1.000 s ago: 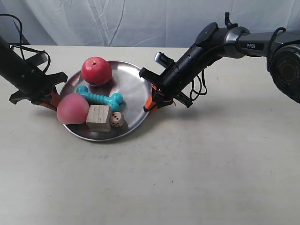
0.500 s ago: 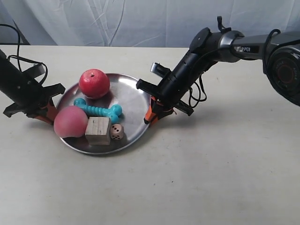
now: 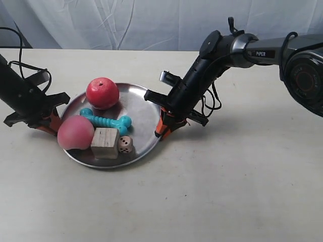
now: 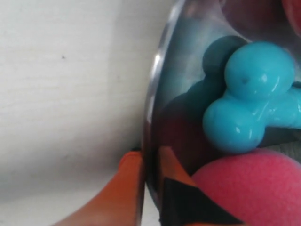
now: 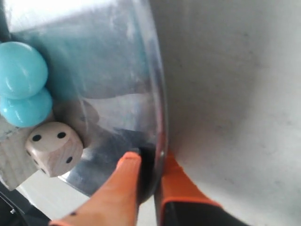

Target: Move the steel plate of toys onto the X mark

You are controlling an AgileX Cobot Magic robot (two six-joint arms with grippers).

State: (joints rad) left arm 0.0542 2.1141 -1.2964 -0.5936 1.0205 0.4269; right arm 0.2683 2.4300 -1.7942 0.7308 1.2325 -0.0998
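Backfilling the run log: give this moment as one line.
left pincer: shut on plate | right pincer: shut on plate | toys: on plate | X mark: unseen

**A:** Exterior camera, where's it at?
**B:** Off the arms, raised, angled down across the table [image 3: 227, 196] toward the white cloth [image 3: 151, 20] behind. Middle distance, so the whole plate [image 3: 139, 103] and both arms fit in.
**A:** Wrist cameras?
**B:** Both very close. The left one looks along the left gripper [image 4: 149, 165] at one rim, with the bone [image 4: 244, 94] large at the right. The right one looks along the right gripper [image 5: 149, 157] at the opposite rim, with the die [image 5: 54, 148] close by.
**A:** Overlap?
**B:** All three see the plate and bone. The die shows only in the exterior and right wrist views.
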